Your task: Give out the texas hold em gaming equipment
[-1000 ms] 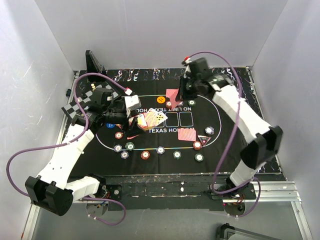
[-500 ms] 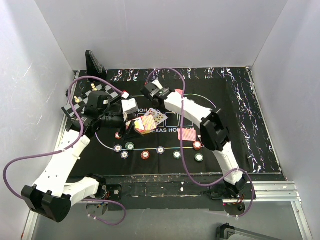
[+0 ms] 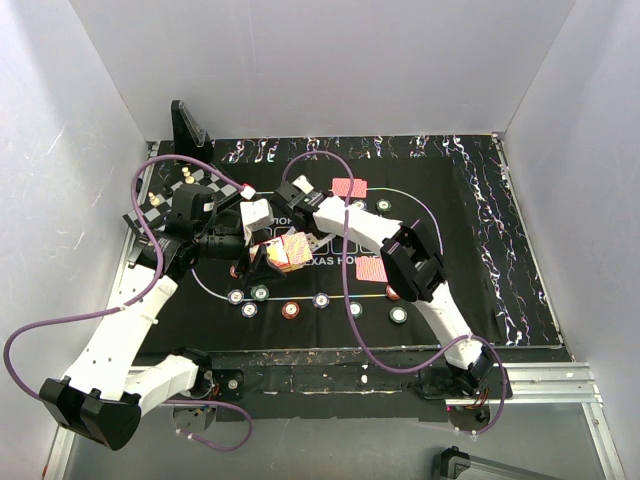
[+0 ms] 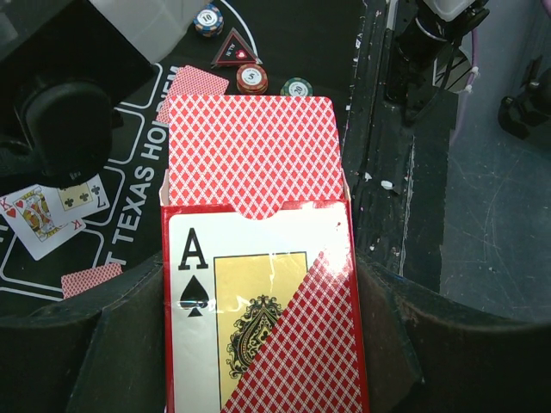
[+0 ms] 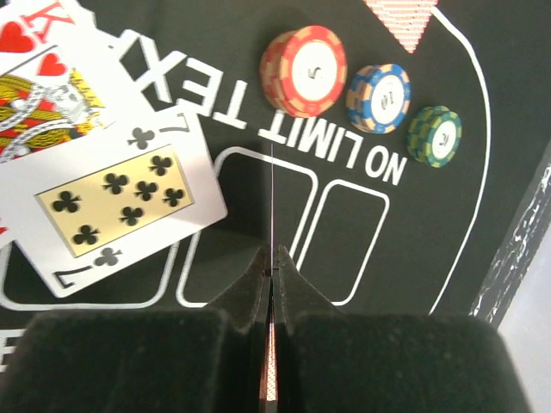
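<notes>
The left claw (image 3: 266, 250) was clamped on the sides of the card box (image 4: 258, 327), its mouth pointing away, likely so the red-backed deck (image 4: 250, 146) stuck out for drawing. The right claw (image 5: 270, 277) pinched one playing card (image 5: 270, 215) edge-on, just ahead of its tips. A seven of clubs (image 5: 116, 194) lay face-up to its left.

Glossy card box (image 4: 258, 327), glossy playing cards (image 5: 120, 206), matt black cloth mat (image 5: 413, 258).

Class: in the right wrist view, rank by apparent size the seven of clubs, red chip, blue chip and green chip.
Largest first:
seven of clubs
red chip
blue chip
green chip
Chip differences may be perspective.
</notes>
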